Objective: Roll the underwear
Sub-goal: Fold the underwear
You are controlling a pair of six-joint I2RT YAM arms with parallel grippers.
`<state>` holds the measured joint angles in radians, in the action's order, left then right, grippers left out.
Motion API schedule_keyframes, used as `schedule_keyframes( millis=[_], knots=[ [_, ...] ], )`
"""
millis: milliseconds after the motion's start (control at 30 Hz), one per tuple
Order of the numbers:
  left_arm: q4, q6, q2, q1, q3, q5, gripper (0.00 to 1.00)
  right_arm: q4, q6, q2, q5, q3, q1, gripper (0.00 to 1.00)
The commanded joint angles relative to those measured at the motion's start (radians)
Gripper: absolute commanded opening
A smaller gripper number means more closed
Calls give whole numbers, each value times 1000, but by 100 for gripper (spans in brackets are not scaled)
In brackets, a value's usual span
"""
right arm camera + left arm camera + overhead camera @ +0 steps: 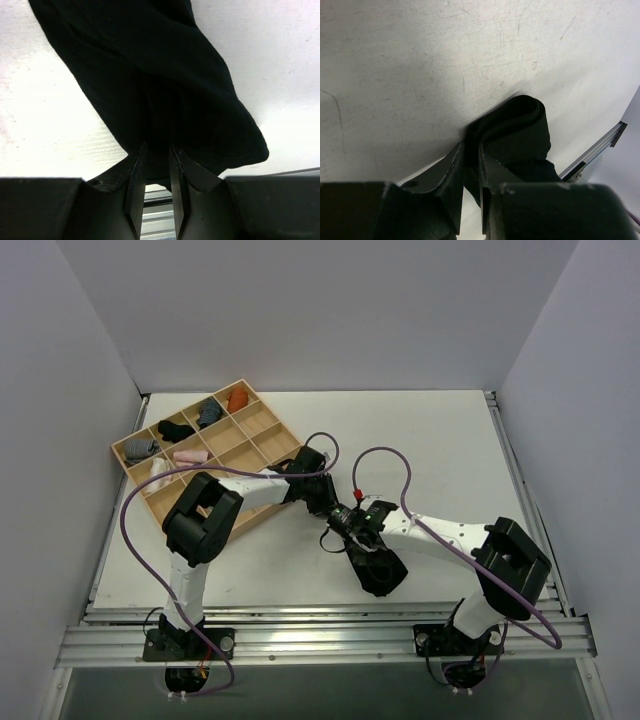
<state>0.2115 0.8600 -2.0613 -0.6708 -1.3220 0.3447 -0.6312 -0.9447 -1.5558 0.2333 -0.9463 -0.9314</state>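
Observation:
The underwear (377, 570), a plain black cloth, lies bunched on the white table in front of the middle, between the two arms. My left gripper (337, 524) comes in from the upper left and is shut on an edge of it. In the left wrist view the fingers (451, 165) pinch a thin fold, and the underwear (520, 127) curls over beyond them. My right gripper (362, 536) meets it from the right. In the right wrist view the underwear (150, 75) spreads ahead of the gripper (157, 150), with the jaws still part open.
A wooden compartment tray (262, 420) stands at the back left, holding rolled bundles: orange (237, 399), grey (208, 412), black (175, 430), pink (190, 455). The left arm's elbow (202, 517) overlaps the tray's near corner. Purple cables loop above both arms. A metal rail (320, 640) runs along the near edge.

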Motion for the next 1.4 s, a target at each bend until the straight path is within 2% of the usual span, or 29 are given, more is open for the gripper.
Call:
schedule_keyframes(
  millis=[0, 533, 767, 1067, 1367],
  knots=[
    [91, -35, -49, -10, 6, -64, 23, -81, -29, 28, 58, -25, -6, 21],
    [95, -29, -43, -9, 14, -76, 23, -2, -37, 8, 21, 67, -7, 23],
    [106, -32, -54, -6, 7, -82, 23, 10, -14, 34, 17, 81, -6, 0],
    [117, -35, -80, -4, -11, -87, 23, -21, 107, 105, -52, 12, -6, 0],
    [126, -41, -85, -4, -20, -95, 23, 36, 176, 126, -196, 58, -21, 0]
  ],
)
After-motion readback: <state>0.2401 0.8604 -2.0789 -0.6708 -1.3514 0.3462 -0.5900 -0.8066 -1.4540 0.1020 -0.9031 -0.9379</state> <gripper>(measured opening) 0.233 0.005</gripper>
